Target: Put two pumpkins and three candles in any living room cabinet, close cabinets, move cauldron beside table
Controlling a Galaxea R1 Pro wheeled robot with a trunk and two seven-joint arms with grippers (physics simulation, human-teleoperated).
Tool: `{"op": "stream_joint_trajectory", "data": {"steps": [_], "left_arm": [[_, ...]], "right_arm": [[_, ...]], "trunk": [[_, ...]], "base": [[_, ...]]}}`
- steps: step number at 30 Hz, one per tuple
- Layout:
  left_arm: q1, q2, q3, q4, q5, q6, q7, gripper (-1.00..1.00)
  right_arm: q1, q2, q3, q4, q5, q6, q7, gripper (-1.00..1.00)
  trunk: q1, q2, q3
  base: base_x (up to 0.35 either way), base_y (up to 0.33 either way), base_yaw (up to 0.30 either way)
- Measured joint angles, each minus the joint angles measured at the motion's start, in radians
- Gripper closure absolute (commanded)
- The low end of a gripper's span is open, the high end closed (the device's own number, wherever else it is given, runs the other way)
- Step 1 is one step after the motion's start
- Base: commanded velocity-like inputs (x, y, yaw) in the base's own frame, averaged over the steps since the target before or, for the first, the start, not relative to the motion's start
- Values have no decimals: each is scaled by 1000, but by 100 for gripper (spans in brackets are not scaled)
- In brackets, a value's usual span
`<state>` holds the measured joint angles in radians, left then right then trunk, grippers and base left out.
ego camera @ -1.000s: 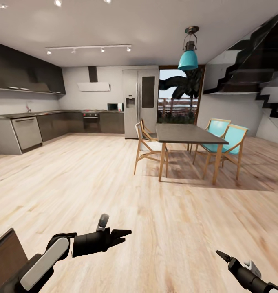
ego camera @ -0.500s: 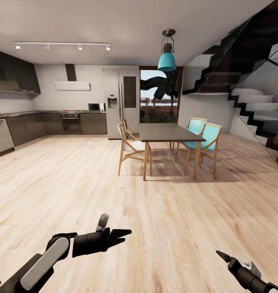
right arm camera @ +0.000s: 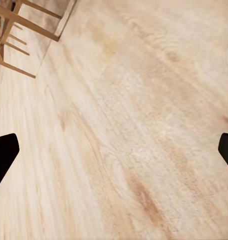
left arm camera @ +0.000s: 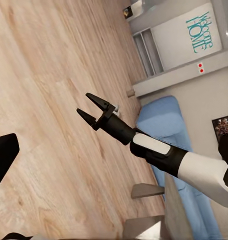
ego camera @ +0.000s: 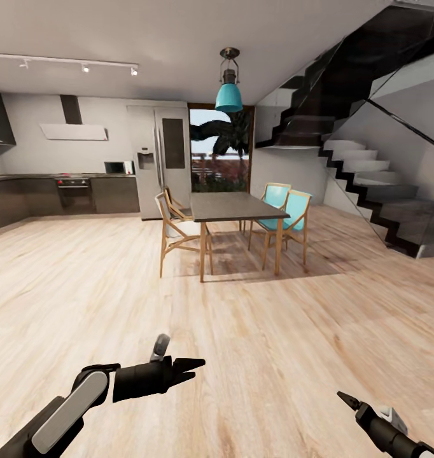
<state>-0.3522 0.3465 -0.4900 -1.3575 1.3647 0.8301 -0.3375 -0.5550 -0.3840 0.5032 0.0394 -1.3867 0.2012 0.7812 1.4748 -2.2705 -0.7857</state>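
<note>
Head view: left end effector and right end effector both gape empty above wood floor.

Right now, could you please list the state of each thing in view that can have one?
left gripper: open, empty.
right gripper: open, empty.
fridge: doors shut.
oven: door shut.
pendant lamp: hanging above the dining table.

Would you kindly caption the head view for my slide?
Both grippers, left and right, empty above wood floor, facing dining table.
</note>
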Motion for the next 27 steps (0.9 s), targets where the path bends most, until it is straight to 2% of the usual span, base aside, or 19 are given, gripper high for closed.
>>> {"op": "stream_joint_trajectory", "data": {"steps": [27], "left_arm": [[0, 1, 0, 0, 0, 0, -1, -100]], "right_arm": [[0, 1, 0, 0, 0, -7, -17, -100]], "trunk": [[0, 0, 0]], "base": [[0, 0, -284]]}}
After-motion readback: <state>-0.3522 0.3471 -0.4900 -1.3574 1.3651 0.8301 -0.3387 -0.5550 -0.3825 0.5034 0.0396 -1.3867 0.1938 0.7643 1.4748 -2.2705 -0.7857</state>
